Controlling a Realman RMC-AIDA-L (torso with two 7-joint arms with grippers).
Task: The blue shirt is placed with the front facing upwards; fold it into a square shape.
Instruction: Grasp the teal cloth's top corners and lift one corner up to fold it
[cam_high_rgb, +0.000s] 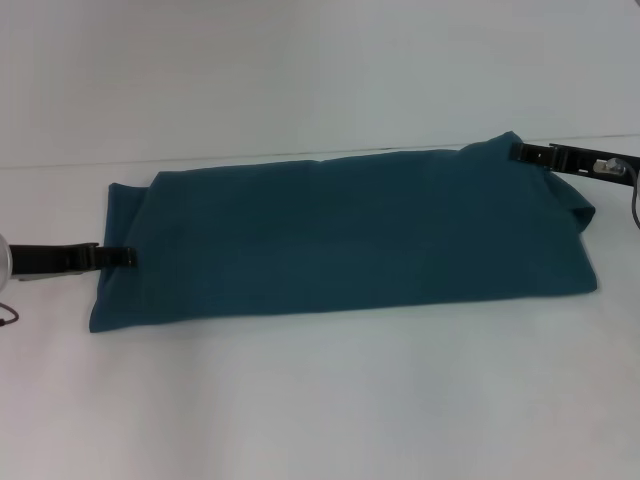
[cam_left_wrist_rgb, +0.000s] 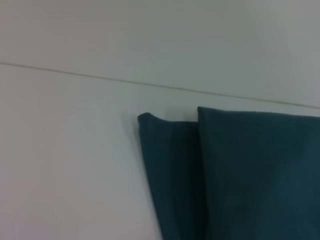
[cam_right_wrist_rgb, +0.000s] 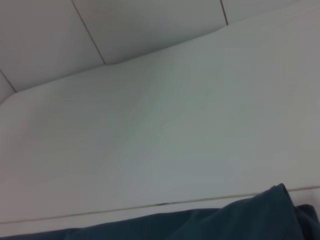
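Note:
The blue shirt (cam_high_rgb: 340, 235) lies on the white table as a long, plain teal rectangle with no print showing. My left gripper (cam_high_rgb: 122, 257) reaches in from the left, thin and open, its tip over the shirt's left edge. My right gripper (cam_high_rgb: 522, 153) is at the far right corner, open over the cloth, which rises to a small peak there. The left wrist view shows the shirt's layered left end (cam_left_wrist_rgb: 235, 175). The right wrist view shows the raised corner (cam_right_wrist_rgb: 265, 212).
The white table (cam_high_rgb: 320, 400) spreads wide in front of the shirt. Its far edge meets a pale wall (cam_high_rgb: 300, 70) just behind the cloth. A dark cable (cam_high_rgb: 634, 205) hangs by the right arm.

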